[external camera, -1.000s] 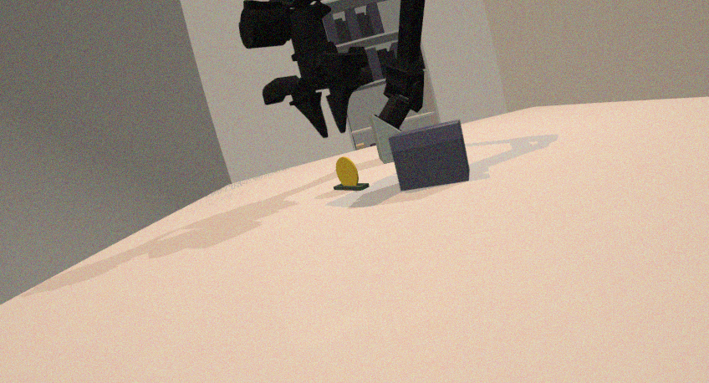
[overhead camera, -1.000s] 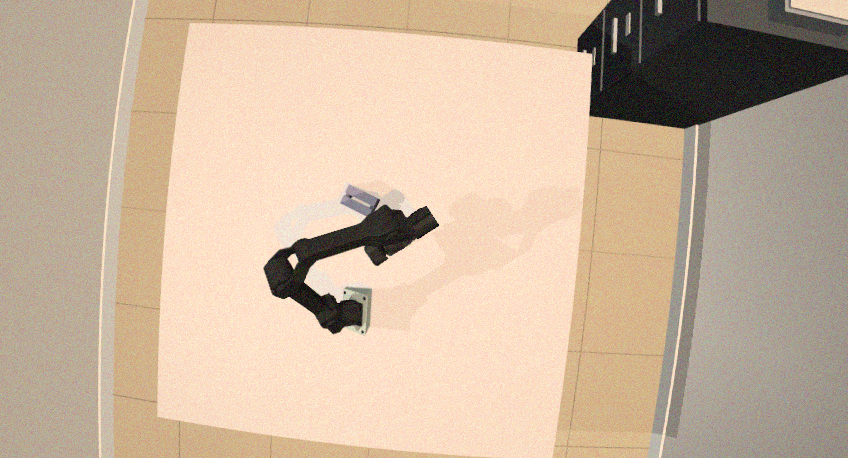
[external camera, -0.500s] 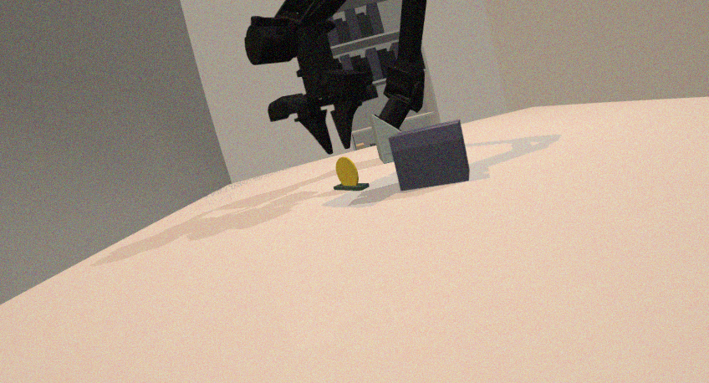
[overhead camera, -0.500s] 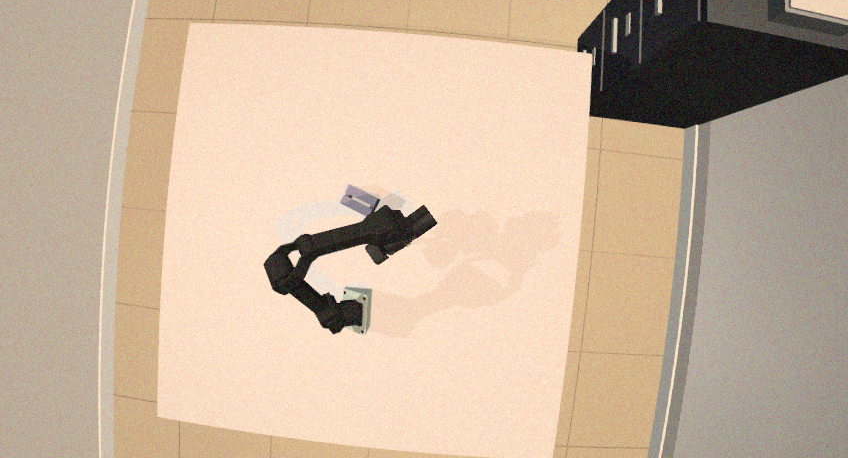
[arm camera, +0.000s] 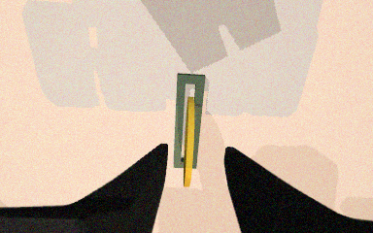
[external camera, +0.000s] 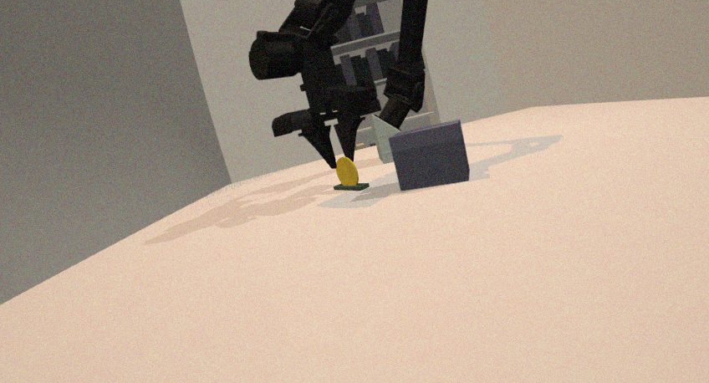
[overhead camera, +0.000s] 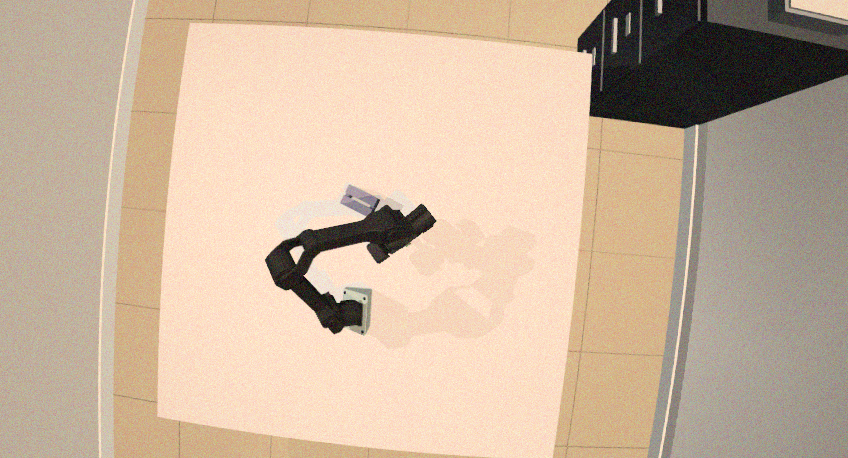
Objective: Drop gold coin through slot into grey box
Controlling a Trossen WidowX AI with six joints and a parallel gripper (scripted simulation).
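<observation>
The gold coin (external camera: 346,171) (arm camera: 189,141) stands on edge in the dark-green holder (external camera: 363,186) (arm camera: 191,79). My gripper (external camera: 343,163) (arm camera: 196,151) is open and points down at the coin's top. Its fingertips stand on either side of the coin's plane, with a gap to each face in the wrist view; the coin looks nearer the left finger. The closed grey box (overhead camera: 364,193) (external camera: 432,158) stands beside the holder, its slot showing from above in the top view. In that view the arm hides the coin, the holder and the fingertips.
The arm's pale base plate (overhead camera: 366,311) (external camera: 382,143) stands behind the box in the exterior view; a greenish-grey corner, probably the same base, shows at the wrist view's left edge. The box is close to the arm's wrist in the top view. A dark cabinet (overhead camera: 648,85) stands beyond the table's corner.
</observation>
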